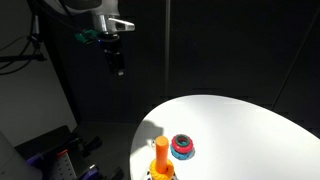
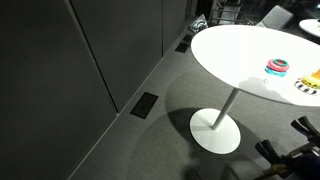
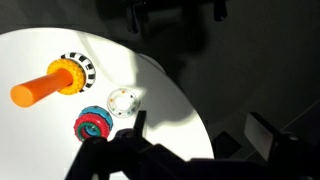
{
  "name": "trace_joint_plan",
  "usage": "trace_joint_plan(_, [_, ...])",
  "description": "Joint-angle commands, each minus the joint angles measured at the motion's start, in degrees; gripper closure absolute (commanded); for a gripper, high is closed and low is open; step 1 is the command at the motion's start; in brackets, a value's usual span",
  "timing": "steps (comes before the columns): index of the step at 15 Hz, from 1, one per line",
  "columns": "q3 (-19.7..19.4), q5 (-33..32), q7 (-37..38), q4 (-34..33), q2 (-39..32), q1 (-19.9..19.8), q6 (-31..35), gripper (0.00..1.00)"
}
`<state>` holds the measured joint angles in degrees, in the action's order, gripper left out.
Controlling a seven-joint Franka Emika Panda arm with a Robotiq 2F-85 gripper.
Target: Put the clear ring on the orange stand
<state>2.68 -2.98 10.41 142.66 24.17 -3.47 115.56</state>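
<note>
High over the dark room, well off the white round table, my gripper hangs with nothing near it. It shows only as a thin dark silhouette, and I cannot tell whether its fingers are apart or together. Open air lies all round me and down to the tabletop.

From the wrist view, the clear ring lies flat on bare white. It is just beside the red-and-blue ring stack, at about 1 o'clock of it, with a slim gap between them. The orange stand is at the ring's 10 o'clock, apart from it, its base on a black-and-white patterned disc. From the ring toward 3 o'clock the top runs bare to its curved edge, with darkness beyond.

In an exterior view the stand is upright beside the stack, both close to the table's rim at 6 o'clock, and the rest of the top is bare. In an exterior view the table rests on a single pedestal, which leaves the grey floor open beneath the overhanging rim.
</note>
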Motion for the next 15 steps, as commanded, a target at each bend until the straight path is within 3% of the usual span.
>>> trace_joint_plan(1, [-3.17, 0.68, -2.22, -0.33, -2.63, -0.76, 4.99, 0.0])
trace_joint_plan(5, [-7.03, 2.12, -6.8, 0.61, -5.39, -1.24, 10.91, 0.0])
trace_joint_plan(10, [-11.24, 8.86, -13.87, -0.03, -9.32, -1.23, 11.41, 0.0])
trace_joint_plan(15, [-10.8, 8.16, -12.73, 0.82, -9.57, -1.79, 11.22, 0.0])
